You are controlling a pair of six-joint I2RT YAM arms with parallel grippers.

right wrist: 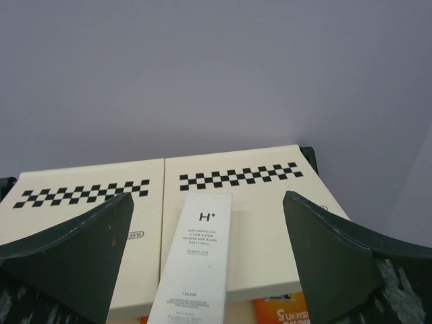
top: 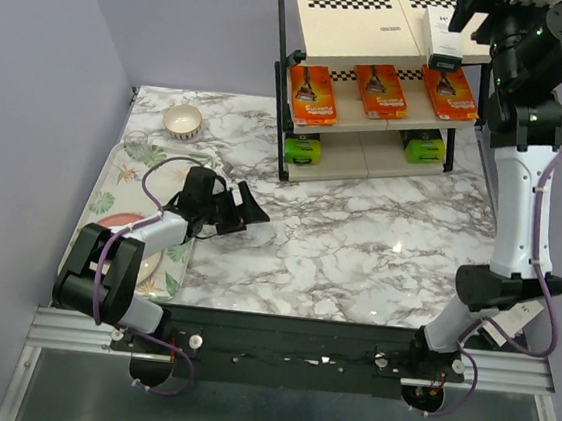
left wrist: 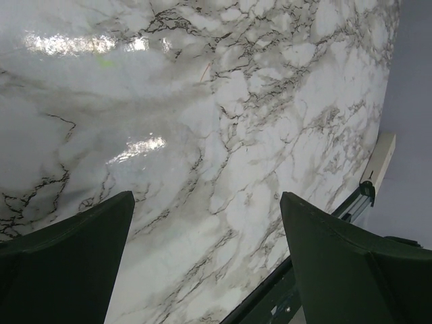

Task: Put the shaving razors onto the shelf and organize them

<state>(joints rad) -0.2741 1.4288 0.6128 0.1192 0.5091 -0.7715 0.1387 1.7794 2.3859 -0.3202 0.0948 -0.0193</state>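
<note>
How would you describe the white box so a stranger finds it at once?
Find the black-framed three-tier shelf at the back of the marble table. On the right part of its top board lies a slim white box. It is white with a printed H; below lie orange packs and black-and-green packs.

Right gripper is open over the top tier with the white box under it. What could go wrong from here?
1. The white box seems to stick out past the front edge of the shelf's top tier. A nudge could tip it onto the orange packs below.
2. The open right gripper is above the box, so a low sideways retreat could drag or skew it. Lifting straight away looks safer.
</note>
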